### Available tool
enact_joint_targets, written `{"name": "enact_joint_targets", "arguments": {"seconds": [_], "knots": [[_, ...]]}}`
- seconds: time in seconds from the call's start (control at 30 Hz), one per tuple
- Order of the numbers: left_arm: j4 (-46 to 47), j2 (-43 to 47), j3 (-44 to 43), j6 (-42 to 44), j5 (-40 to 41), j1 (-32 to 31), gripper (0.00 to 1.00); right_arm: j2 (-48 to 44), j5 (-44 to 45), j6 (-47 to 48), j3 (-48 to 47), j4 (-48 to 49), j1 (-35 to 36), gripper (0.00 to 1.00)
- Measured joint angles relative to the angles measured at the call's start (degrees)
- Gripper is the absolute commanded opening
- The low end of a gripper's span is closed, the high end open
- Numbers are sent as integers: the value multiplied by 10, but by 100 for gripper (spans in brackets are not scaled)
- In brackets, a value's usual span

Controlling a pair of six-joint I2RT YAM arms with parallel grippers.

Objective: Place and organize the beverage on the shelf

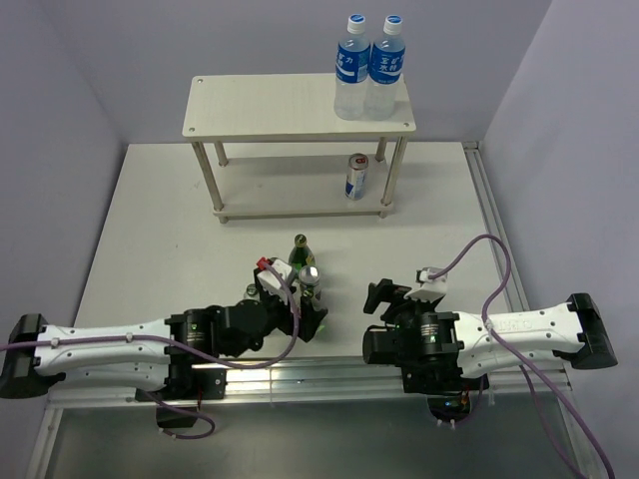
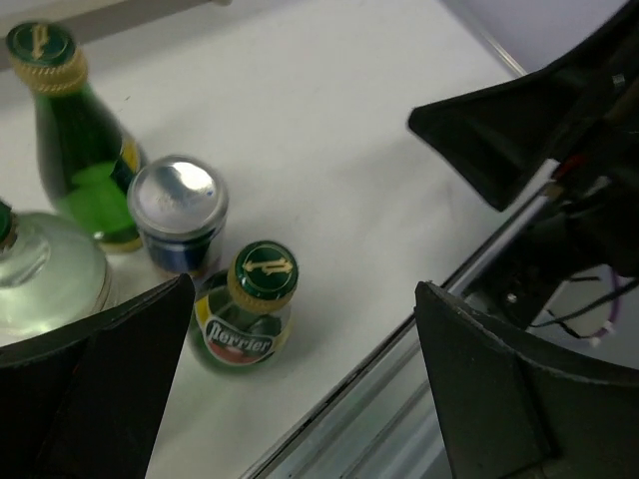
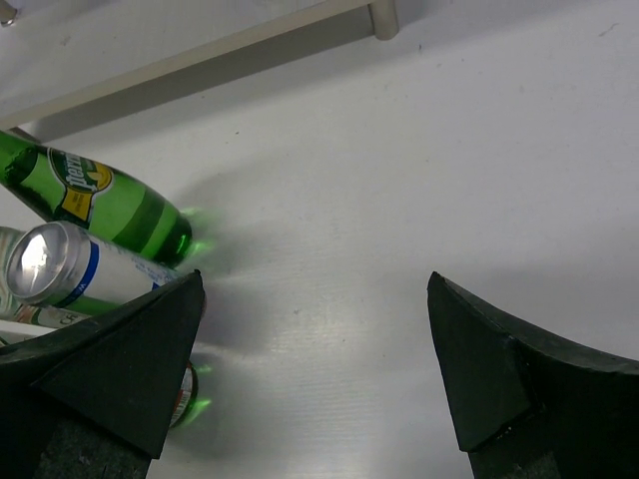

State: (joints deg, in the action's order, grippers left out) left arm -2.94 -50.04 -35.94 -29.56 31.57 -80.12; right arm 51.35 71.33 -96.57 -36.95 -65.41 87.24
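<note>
left gripper (image 2: 310, 299): spread wide, nothing held, over drinks clustered on white surface (image 1: 150, 220) | cluster, upright: dark-green glass bottle (image 2: 85, 150), Perrier-labelled green bottle (image 2: 250, 314), silver-topped blue can (image 2: 178, 215), squat clear bottle (image 2: 45, 274) | right gripper (image 3: 316, 284): spread wide, empty | pale wood two-tier shelf (image 1: 260, 105): slim blue-silver-red can (image 1: 356, 177) on lower board; two tall blue-capped water bottles (image 1: 369, 70) on top

My left wrist camera reads "Perrier" on the label of the small green bottle (image 2: 245, 324). My right wrist camera shows that brand's yellow label on the dark-green bottle (image 3: 120, 210). White characters on the water bottles' (image 1: 369, 65) blue labels are too small to read.
</note>
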Motion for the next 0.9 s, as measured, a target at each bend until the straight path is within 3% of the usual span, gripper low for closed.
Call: {"name": "enact_joint_targets", "arguments": {"seconds": [0.27,0.57,0.67,0.9], "knots": [[2,-23,6,-59,144,-30,98,0,1,-20,0,-17,0,100],[52,-88,18,-67,197,-32,90,0,2,-29,10,-18,0,100],[59,-111,18,-68,203,-32,82,1,2,-31,10,-18,0,100],[77,-130,17,-74,219,-33,52,6,3,-42,10,-20,0,100]]}}
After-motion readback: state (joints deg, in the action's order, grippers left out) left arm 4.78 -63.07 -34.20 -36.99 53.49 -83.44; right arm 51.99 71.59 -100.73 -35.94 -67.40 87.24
